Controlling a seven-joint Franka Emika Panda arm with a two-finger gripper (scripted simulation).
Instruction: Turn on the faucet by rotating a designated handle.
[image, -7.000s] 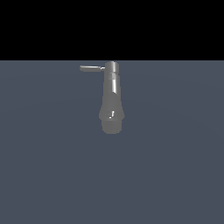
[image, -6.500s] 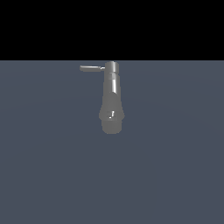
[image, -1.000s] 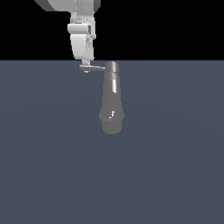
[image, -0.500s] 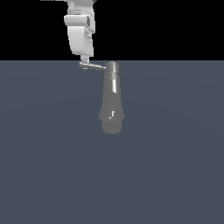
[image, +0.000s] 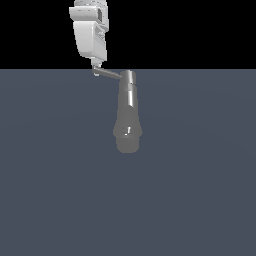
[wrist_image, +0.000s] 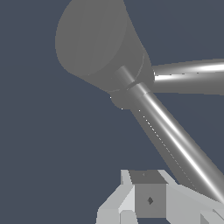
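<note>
White robot hand (image: 96, 65) sits at the outer tip of the thin grey metal handle (image: 109, 75) (grip state indeterminate) on the glossy grey faucet (image: 128, 117).

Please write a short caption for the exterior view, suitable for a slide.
White gripper meets the tip of the thin handle, which angles out from the cap of the grey faucet.

Gripper (image: 96, 66) jaw gap unreadable; arm cropped by exterior view's top edge

One faucet (image: 127, 117) — one handle (image: 109, 74) — one claw (image: 97, 66)
</note>
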